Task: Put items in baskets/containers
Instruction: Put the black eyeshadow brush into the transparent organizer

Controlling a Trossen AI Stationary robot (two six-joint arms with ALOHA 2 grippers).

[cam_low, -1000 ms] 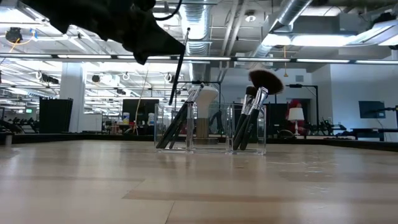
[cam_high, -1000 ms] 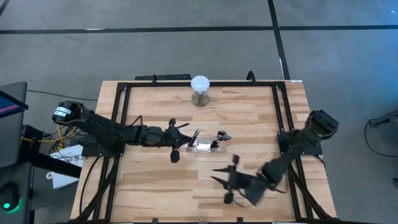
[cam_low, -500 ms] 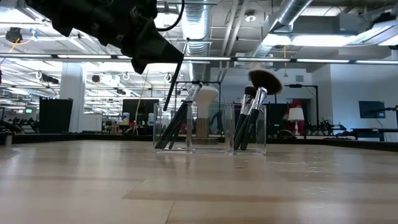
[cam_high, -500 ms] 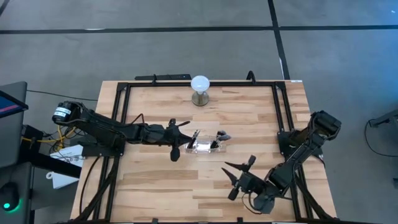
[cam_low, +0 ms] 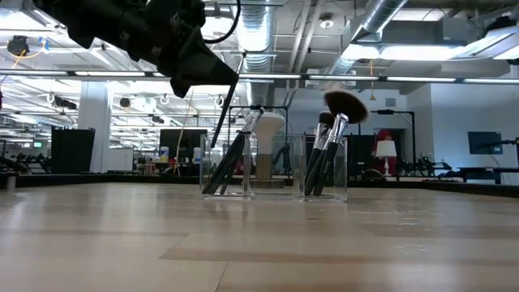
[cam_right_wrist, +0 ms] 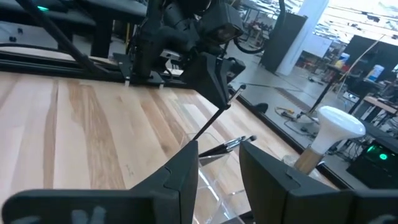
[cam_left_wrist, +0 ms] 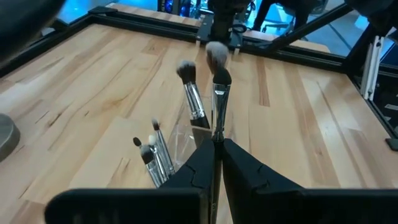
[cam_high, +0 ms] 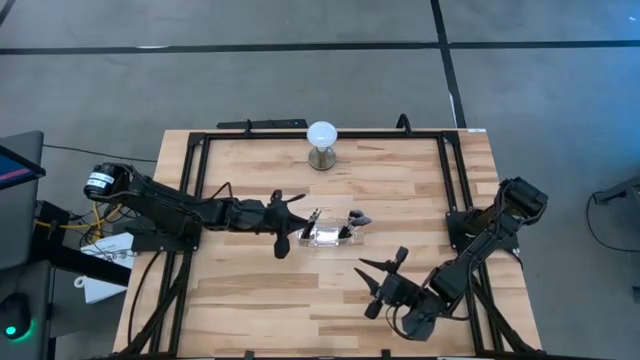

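The left gripper, pinched shut, held a slim, light, stiff dark-handled makeup brush by its handle above the clear rectangular holder; the right gripper waited part-open, empty.

You are working in a robotics lab or industrial workshop hall. Above the wooden surface you see an open ceiling with exposed silver ducts, pipes and long strip lights. Behind the surface stand dark monitors and racks of equipment. Around the surface lies a bare grey concrete floor marked with dark lines. Beside the surface, on its left, a screen and loose cables sit on a stand.
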